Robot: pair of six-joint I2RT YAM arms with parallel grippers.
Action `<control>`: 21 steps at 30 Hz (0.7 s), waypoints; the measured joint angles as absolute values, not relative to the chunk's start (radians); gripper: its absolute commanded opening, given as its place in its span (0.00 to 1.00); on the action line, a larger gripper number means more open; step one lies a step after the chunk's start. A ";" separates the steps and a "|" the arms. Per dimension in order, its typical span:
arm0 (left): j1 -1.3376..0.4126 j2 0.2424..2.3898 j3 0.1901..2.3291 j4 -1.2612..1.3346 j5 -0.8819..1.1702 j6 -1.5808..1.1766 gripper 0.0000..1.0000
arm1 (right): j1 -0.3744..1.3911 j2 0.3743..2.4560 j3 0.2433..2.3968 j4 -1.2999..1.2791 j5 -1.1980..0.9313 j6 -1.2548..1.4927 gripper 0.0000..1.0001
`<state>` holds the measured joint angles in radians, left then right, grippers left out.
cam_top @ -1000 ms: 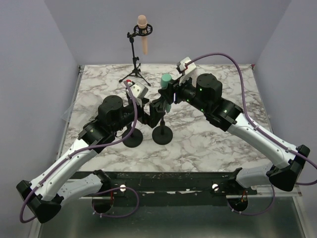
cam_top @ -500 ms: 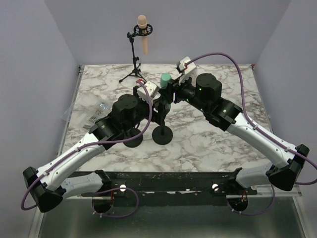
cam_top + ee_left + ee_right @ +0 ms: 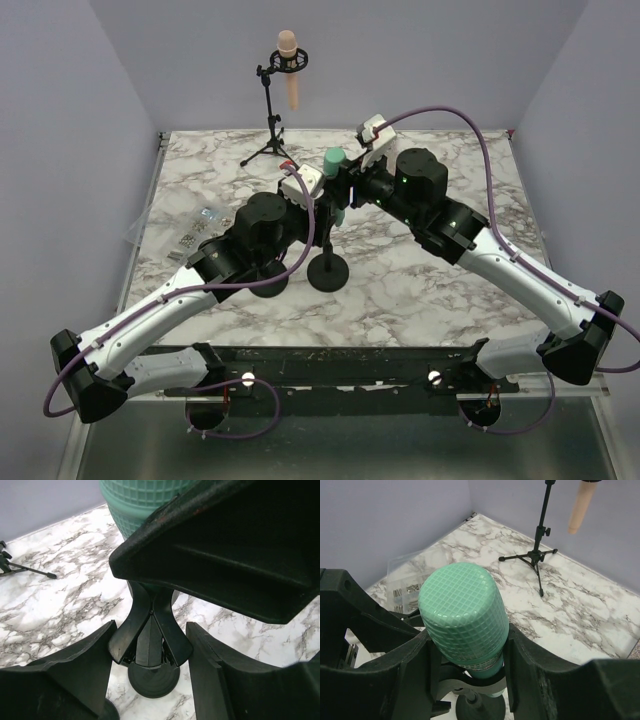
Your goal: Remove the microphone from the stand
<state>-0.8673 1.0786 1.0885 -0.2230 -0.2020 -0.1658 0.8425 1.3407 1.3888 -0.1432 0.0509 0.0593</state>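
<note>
A green microphone [image 3: 334, 160] sits upright in the clip of a black stand with a round base [image 3: 328, 272] at the table's middle. My right gripper [image 3: 470, 665] is shut on the microphone [image 3: 462, 615], one finger pressed to each side just under its mesh head. My left gripper [image 3: 151, 630] reaches in from the left, lower down. Its fingers [image 3: 80, 675] touch both sides of the stand's black clip [image 3: 150, 640], above the base [image 3: 152, 680]. From above, the left gripper [image 3: 322, 212] lies under the right gripper [image 3: 341, 188].
A tripod stand [image 3: 272, 145] holding a peach microphone [image 3: 290, 65] stands at the back. A second round black base [image 3: 268, 282] sits under my left arm. A clear box of small parts [image 3: 195, 232] lies at the left.
My left arm has moved forward and to the right, up to the stand, and its jaws have closed from wide open onto the clip. The right arm and the microphone have not moved.
</note>
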 measured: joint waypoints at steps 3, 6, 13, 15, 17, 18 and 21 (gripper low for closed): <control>-0.868 1.079 1.089 -0.224 -0.201 -0.162 0.00 | 0.842 1.341 1.388 -0.143 0.049 0.060 0.08; -0.868 1.080 1.091 -0.228 -0.198 -0.160 0.00 | 0.842 1.337 1.386 -0.143 0.047 0.064 0.07; -0.868 1.083 1.098 -0.238 -0.186 -0.153 0.00 | 0.842 1.330 1.380 -0.143 0.048 0.070 0.06; -0.868 1.083 1.098 -0.238 -0.185 -0.153 0.37 | 0.842 1.329 1.378 -0.143 0.048 0.071 0.06; -0.868 1.082 1.098 -0.239 -0.185 -0.154 0.68 | 0.842 1.329 1.378 -0.142 0.048 0.071 0.06; -0.868 1.081 1.098 -0.239 -0.185 -0.154 0.76 | 0.842 1.329 1.378 -0.142 0.047 0.072 0.06; -0.868 1.073 1.098 -0.251 -0.181 -0.163 0.93 | 0.842 1.328 1.378 -0.142 0.044 0.073 0.06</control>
